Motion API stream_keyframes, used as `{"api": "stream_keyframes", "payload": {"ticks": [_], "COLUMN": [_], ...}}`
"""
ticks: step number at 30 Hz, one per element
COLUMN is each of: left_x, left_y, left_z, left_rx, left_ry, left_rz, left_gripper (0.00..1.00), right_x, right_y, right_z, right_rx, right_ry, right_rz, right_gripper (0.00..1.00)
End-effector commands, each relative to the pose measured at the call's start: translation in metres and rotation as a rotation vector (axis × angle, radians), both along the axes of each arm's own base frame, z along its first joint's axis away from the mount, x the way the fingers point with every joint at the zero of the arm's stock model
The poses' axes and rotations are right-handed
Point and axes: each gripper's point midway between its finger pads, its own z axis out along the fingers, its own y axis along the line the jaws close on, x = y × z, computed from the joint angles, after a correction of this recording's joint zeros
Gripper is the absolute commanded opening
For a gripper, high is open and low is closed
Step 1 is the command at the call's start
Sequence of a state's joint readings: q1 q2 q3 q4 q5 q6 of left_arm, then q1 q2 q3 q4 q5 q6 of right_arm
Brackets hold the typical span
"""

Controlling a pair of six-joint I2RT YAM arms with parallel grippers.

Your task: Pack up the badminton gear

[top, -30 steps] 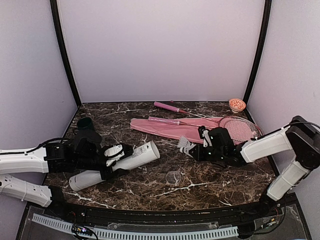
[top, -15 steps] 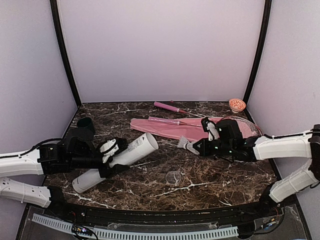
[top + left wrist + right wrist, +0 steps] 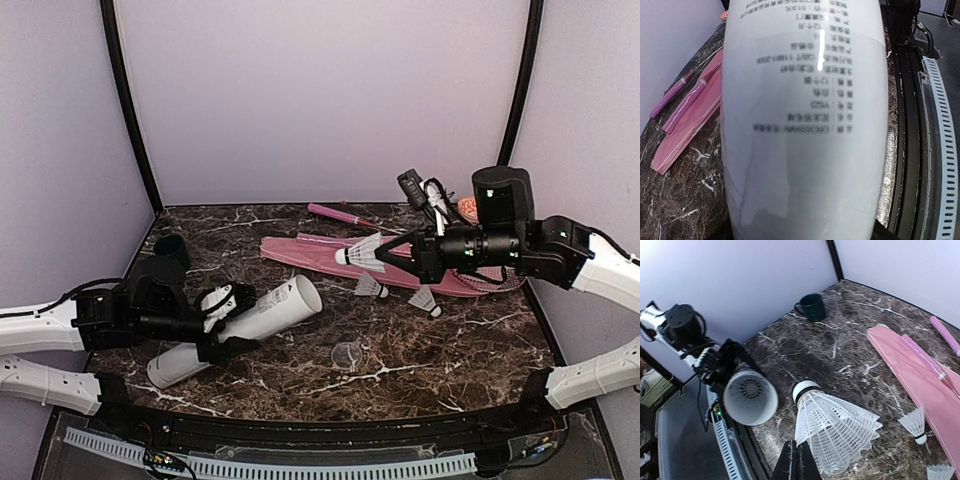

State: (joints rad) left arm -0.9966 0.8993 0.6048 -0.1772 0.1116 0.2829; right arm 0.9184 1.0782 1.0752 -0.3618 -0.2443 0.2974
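Note:
My left gripper (image 3: 220, 320) is shut on the long pale grey tube (image 3: 240, 325), which fills the left wrist view (image 3: 805, 125); its open mouth (image 3: 750, 396) points right and holds a shuttlecock deep inside. My right gripper (image 3: 397, 254) is shut on the skirt of a white shuttlecock (image 3: 362, 253), held in the air, cork towards the tube (image 3: 832, 425). Two more shuttlecocks (image 3: 372, 288) (image 3: 428, 301) lie on the table. The pink cover (image 3: 320, 256) lies behind, with two pink-handled rackets (image 3: 338, 213) (image 3: 322, 240) on and beyond it.
A dark green cup (image 3: 170, 247) stands at the back left behind my left arm. An orange-patterned bowl (image 3: 468, 208) sits at the back right, partly hidden by my right arm. A small clear round lid (image 3: 347, 354) lies on the marble table (image 3: 420, 360) near the front.
My right gripper has lifted the shuttlecock off the table and risen well above it, cork turned towards the tube. The tube has shifted only slightly in my left gripper.

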Motion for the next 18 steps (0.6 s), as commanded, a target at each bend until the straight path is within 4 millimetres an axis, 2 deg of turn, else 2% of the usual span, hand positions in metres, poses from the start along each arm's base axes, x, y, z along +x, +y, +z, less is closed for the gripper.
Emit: {"api": "stream_keyframes", "payload": {"ticks": [1, 3, 8, 12, 18], "left_x": [-0.012, -0.016, -0.019, -0.025, -0.037], "left_y": [-0.001, -0.004, -0.009, -0.013, -0.020], "left_z": [0.003, 0.009, 0.013, 0.009, 0.011], "left_rx": [-0.007, -0.036, -0.058, -0.048, -0.073], "left_ry": [-0.025, -0.034, -0.036, -0.022, -0.016], "left_rz": [-0.062, -0.085, -0.111, -0.140, -0.183], "left_gripper": [0.45, 0.44, 0.44, 0.44, 0.44], "right_x": [-0.047, -0.060, -0.095, -0.100, -0.095], "right_y": [0.008, 0.013, 0.031, 0.043, 0.054], "right_z": [-0.004, 0.010, 0.005, -0.005, -0.005], "right_rx": [-0.091, -0.079, -0.149, -0.220, -0.223], "right_ry": [0.013, -0.015, -0.047, -0.069, -0.101], "right_rz": [0.157, 0.189, 0.285, 0.286, 0.258], "right_gripper": [0.00, 0.00, 0.00, 0.00, 0.00]}}
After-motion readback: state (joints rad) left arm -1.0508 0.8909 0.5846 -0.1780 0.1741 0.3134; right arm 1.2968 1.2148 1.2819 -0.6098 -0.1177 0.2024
